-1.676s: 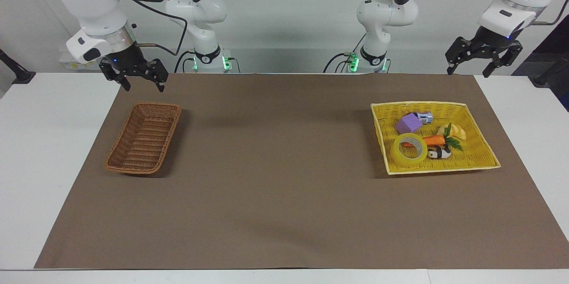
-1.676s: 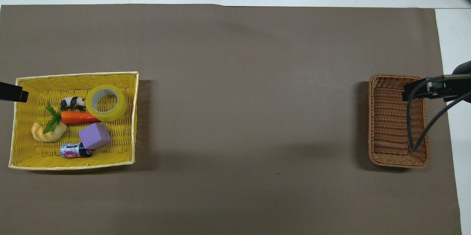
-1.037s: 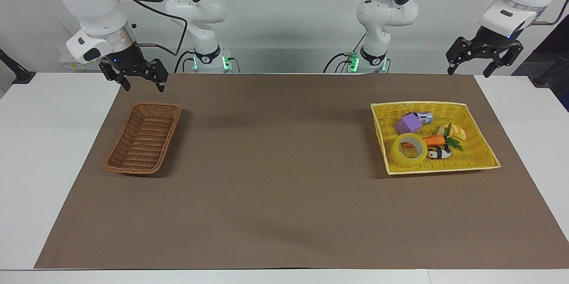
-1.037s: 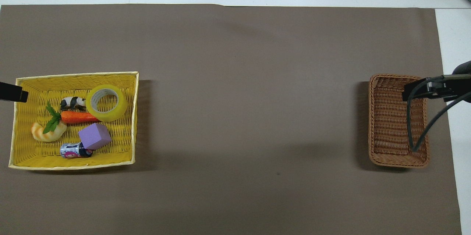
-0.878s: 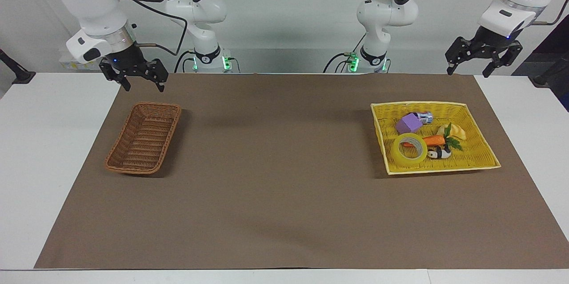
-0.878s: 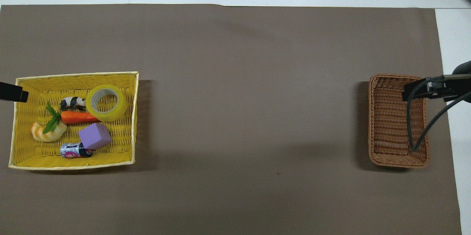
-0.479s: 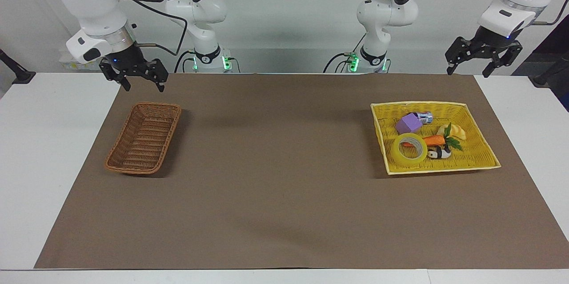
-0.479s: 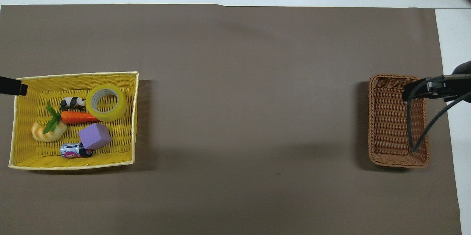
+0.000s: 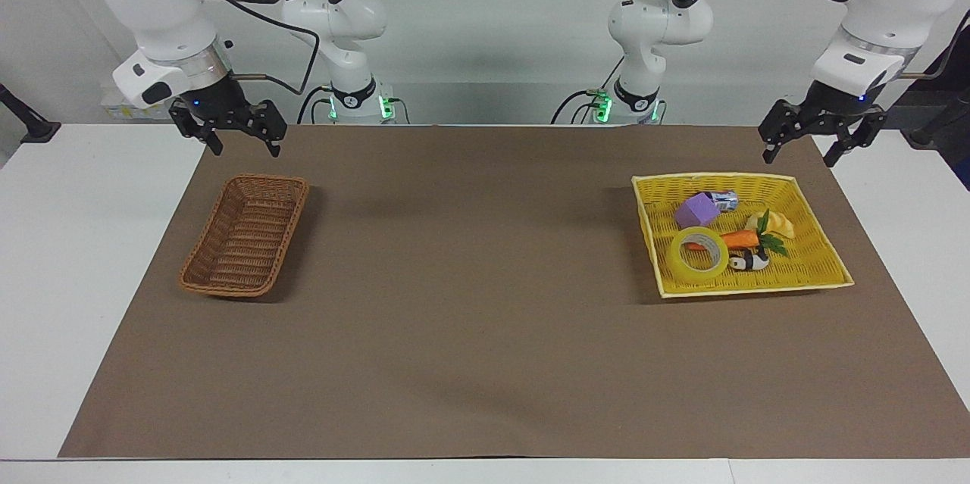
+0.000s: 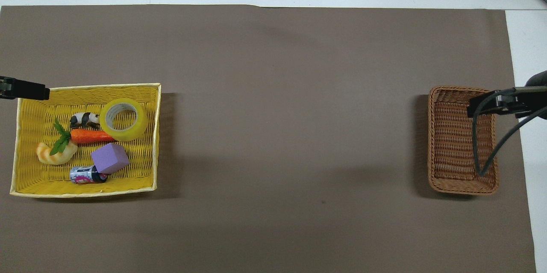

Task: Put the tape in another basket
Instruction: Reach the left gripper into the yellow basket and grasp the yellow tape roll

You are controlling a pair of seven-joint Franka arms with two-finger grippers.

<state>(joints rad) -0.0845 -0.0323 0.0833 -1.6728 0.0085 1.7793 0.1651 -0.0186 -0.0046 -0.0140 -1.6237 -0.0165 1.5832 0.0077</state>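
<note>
Left claw lowered toward woven yellow tray, spread; right claw spread; glossy tape ring inside.

We see a brightly, evenly lit scene under soft light from above. Shadows are faint and broad: a dim band lies on the brown mat beside the basket, on its side toward the middle of the mat, another beside the yellow tray, and pale smudges cross the mat's middle. We find no glare. Both views are sharp, with straight edges throughout.
</note>
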